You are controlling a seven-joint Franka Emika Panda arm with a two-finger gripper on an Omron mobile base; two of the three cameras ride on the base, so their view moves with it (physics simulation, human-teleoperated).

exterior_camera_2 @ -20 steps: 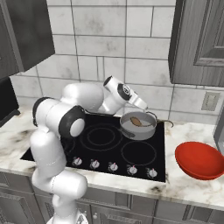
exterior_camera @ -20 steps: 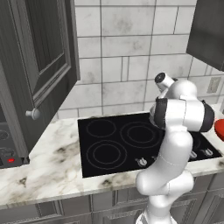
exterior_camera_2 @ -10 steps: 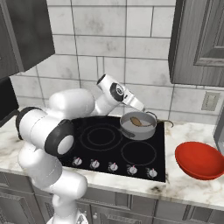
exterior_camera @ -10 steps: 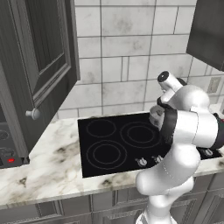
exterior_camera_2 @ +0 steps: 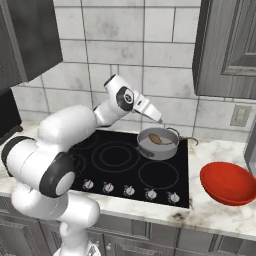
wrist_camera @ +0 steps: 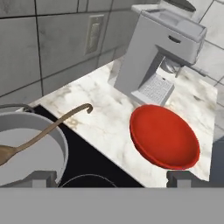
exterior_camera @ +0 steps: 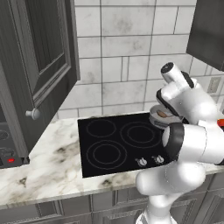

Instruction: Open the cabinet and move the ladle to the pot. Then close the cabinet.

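The grey cabinet's door (exterior_camera: 41, 61) stands swung open at the left, its round knob (exterior_camera: 33, 113) toward me. The shiny silver pot (exterior_camera_2: 159, 144) sits on the back right burner, and in the left base view the pot (exterior_camera: 157, 119) is half hidden behind my arm. The ladle (exterior_camera_2: 161, 139) lies in it, its brown bowl end inside and its thin handle (wrist_camera: 65, 118) reaching out over the rim. My gripper (exterior_camera_2: 158, 118) hangs just above the pot's back rim, open and holding nothing. In the hand view the gripper (wrist_camera: 114, 178) points past the pot (wrist_camera: 43, 140).
A red bowl (exterior_camera_2: 227, 182) lies on the marble counter right of the black cooktop (exterior_camera_2: 120, 160). A grey coffee machine (wrist_camera: 159, 57) stands behind the bowl (wrist_camera: 164, 135). The black microwave (exterior_camera: 6, 151) sits below the open door. Another wall cabinet (exterior_camera_2: 230, 47) hangs above right.
The hand has lifted up and back from the pot while the elbow swung out toward the cameras. The ladle stays lying in the pot.
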